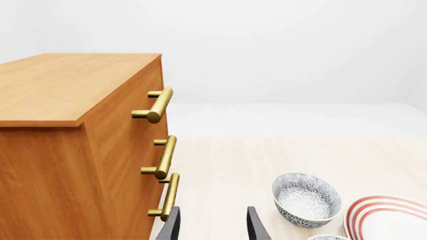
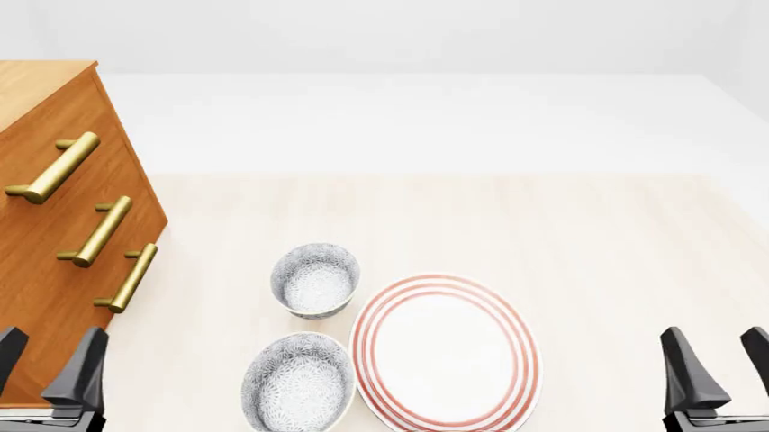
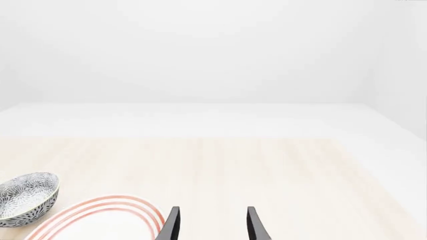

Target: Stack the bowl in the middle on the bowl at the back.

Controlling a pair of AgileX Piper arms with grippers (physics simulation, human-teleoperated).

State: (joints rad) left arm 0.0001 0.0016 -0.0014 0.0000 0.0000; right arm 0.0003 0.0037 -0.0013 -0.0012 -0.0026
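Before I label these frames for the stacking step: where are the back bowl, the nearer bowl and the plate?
back bowl [image 2: 315, 280], front view, speckled inside.
nearer bowl [image 2: 298, 382], front view, inner floor.
plate [image 2: 442, 351], front view, white middle inside the red rings.

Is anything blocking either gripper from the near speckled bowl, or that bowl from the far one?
Nothing visible. The near bowl sits on open table right of the left gripper. From the right gripper, the plate lies between, but flat. The far bowl stands just beyond, with an unblocked gap.
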